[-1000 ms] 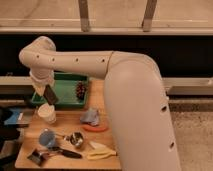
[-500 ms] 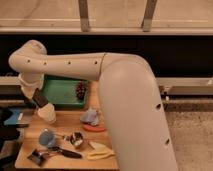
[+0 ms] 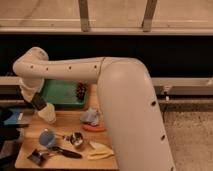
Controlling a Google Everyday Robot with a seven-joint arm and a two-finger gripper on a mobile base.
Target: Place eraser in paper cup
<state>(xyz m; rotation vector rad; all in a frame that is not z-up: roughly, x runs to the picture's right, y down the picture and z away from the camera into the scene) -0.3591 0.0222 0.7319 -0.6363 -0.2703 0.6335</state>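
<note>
Gripper (image 3: 39, 101) has swung left; it now sits directly over the cup at the counter's (image 3: 70, 122) left edge. Gripper state: cannot tell. Eraser: cannot tell where it is, or whether it has been dropped in.

A: Where is the hand (image 3: 39, 102)?

B: At the surface's (image 3: 75, 122) far left edge, right at the top of the paper cup (image 3: 48, 114), which tilts there in front of the green tray (image 3: 62, 95).

A: And nearer than the paper cup?

B: A small blue cup (image 3: 47, 137), a black-handled tool (image 3: 62, 152) and a yellow object (image 3: 100, 151). Right of the paper cup lies a grey-blue lump on an orange bowl (image 3: 94, 128).
</note>
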